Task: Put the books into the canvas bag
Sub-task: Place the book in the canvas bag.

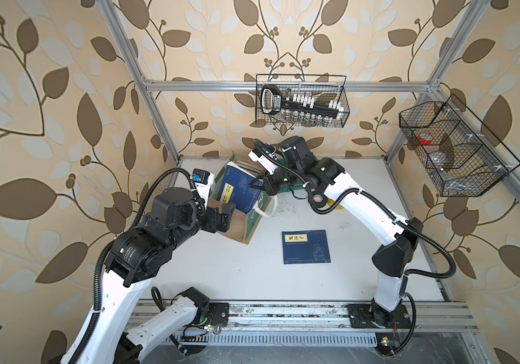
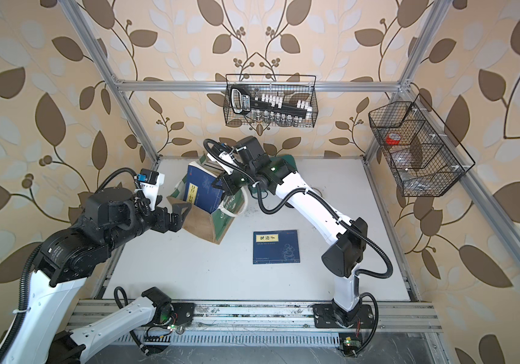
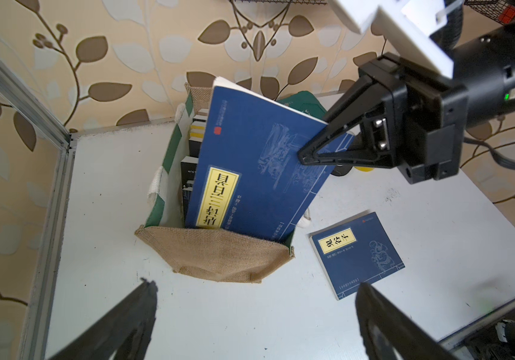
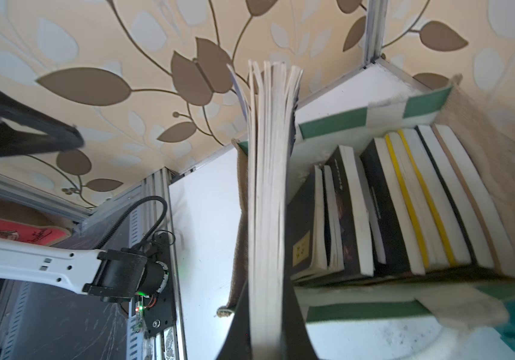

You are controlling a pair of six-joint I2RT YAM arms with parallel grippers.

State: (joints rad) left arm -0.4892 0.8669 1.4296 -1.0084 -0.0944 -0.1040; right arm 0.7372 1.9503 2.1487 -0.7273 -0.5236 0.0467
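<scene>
Right claw point(image 3: 305, 156), jaws clamped on one edge of a navy blue paperback with a yellow title label point(image 3: 250, 174); the book stands tilted, its lower edge inside the boxy tan burlap bag with green-and-white panels point(image 3: 218, 255), its upper part well above the rim. Beside it in the bag, a row of thin paperbacks point(image 4: 406, 202) on edge, dark, yellow and tan. Left claw point(image 2: 180, 214), jaws wide apart and empty, near the bag's burlap end wall. A second navy paperback with a yellow label point(image 1: 305, 246) lies flat near the worktop's middle, apart from the bag.

Likely faults: (a) the grip sits at one edge of a limp book whose pages fan apart, so it may bend or slip when pushed down; (b) released at this tilt, it may topple over the rim; (c) the soft bag is unheld, so a sideways push may slide or fold it; (d) the white rope handle point(image 2: 246, 203) may snag the lower corner.

White scuffed worktop point(image 1: 236, 277), bag toward its far left corner; aluminium frame point(image 1: 283, 85); tan wallpaper with brown leaves point(image 1: 63, 94); one black wire basket point(image 1: 265, 119) on the back wall, another wire basket point(image 1: 479, 176) on the right wall; green plastic case point(image 3: 299, 101) to the right of the bag.
</scene>
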